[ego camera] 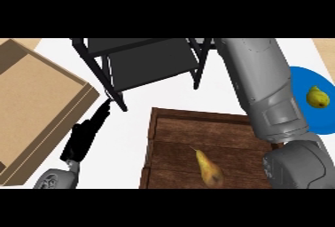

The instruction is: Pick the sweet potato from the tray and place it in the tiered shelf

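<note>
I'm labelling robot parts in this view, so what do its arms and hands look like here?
Both arms are smooth grey casings built of rounded segments with thin seams between them. The right arm fills much of the view's right side, ending in a bulkier rounded section low down; its hand is not visible. The left hand is black and slender, on a grey rounded wrist. No cables or markings show.

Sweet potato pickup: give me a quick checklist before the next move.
1. Sweet potato lies on the wooden tray, nothing covering it: ok.
2. Tiered shelf upright, its dark shelf surface bare: ok.
3. Left hand open, fingers straight, holding nothing: ok.
4. Right hand's state: cannot tell, only its grey forearm shows.
5. Forearm crosses above the tray's right side, close to the potato: not ok.
</note>
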Action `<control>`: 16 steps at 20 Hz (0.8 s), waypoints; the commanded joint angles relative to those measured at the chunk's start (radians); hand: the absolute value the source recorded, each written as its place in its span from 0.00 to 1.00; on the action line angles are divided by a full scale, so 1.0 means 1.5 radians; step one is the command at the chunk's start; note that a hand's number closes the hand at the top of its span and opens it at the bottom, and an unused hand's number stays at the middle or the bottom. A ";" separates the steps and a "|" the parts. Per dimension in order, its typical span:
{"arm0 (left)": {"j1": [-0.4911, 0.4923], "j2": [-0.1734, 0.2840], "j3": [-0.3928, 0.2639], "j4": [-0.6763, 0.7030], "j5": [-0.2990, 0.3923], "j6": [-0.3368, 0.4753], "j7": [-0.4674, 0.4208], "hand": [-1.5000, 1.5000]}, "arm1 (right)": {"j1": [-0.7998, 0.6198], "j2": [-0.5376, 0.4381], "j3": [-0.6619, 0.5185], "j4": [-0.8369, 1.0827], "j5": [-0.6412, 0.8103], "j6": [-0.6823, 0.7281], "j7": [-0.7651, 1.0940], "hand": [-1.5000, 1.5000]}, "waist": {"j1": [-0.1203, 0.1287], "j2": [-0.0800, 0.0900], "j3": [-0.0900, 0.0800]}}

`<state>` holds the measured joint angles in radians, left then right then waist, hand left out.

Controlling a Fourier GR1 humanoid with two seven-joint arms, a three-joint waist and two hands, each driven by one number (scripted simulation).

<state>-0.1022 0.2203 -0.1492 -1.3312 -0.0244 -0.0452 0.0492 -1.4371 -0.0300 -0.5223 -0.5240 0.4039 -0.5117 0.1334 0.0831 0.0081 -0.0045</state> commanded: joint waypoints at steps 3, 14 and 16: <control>0.025 0.003 0.020 0.014 0.007 0.004 -0.013 0.50 | 0.034 -0.022 -0.032 0.000 -0.006 -0.120 -0.022 0.00 | -0.039 0.000 0.002; 0.061 -0.024 0.006 -0.034 -0.016 0.033 0.013 0.50 | 0.233 -0.148 0.002 -0.156 -0.063 0.115 -0.002 0.00 | -0.066 -0.011 0.003; 0.094 0.012 0.023 -0.056 0.000 -0.003 -0.009 0.50 | 0.265 -0.176 0.002 -0.163 -0.075 0.141 -0.025 0.00 | -0.057 -0.008 0.003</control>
<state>0.0139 0.2188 -0.1198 -1.3777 -0.0296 -0.0245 0.0323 -1.1333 -0.2535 -0.5385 -0.6967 0.3204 -0.3849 0.1146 -0.0051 -0.0051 0.0001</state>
